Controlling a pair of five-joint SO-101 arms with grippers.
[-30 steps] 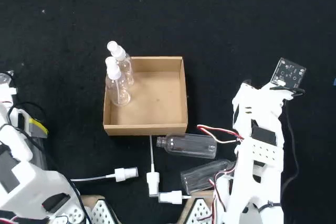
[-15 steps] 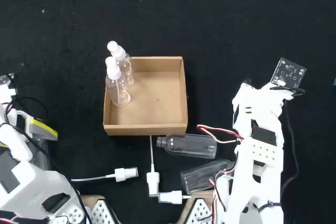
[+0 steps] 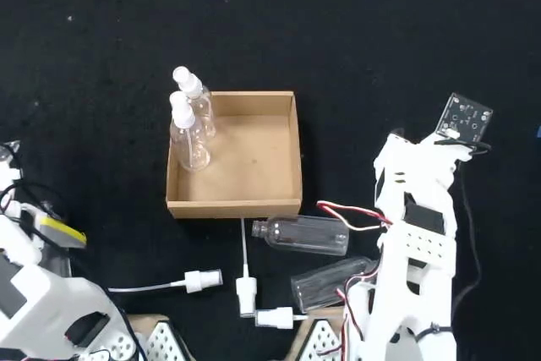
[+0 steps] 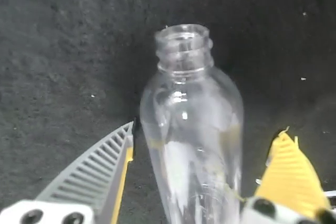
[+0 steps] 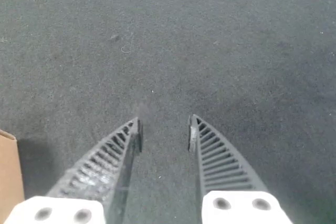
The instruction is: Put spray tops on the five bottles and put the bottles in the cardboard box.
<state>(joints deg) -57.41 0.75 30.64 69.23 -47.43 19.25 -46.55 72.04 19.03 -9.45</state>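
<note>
My left gripper (image 4: 207, 128) is open around a clear capless bottle (image 4: 191, 129), its open neck pointing away from the wrist; in the high view this arm sits at the near left edge, its yellow finger (image 3: 64, 232) showing. The cardboard box (image 3: 279, 200) stands mid-table with two sprayer-topped bottles (image 3: 190, 128) upright in its far left corner. Two capless bottles (image 3: 304, 234) (image 3: 330, 283) lie in front of the box. Three spray tops (image 3: 203, 280) (image 3: 246, 291) (image 3: 275, 319) lie near the front edge. My right gripper (image 5: 164, 124) is open over bare cloth, holding nothing.
The black cloth (image 3: 380, 48) covers the table. The right arm (image 3: 414, 234) stretches along the right side beside the lying bottles. A corner of the box (image 5: 7, 166) shows in the right wrist view. Arm bases (image 3: 169, 340) sit at the front edge.
The left arm has drawn back toward the near left edge. The right arm and everything on the table have stayed put.
</note>
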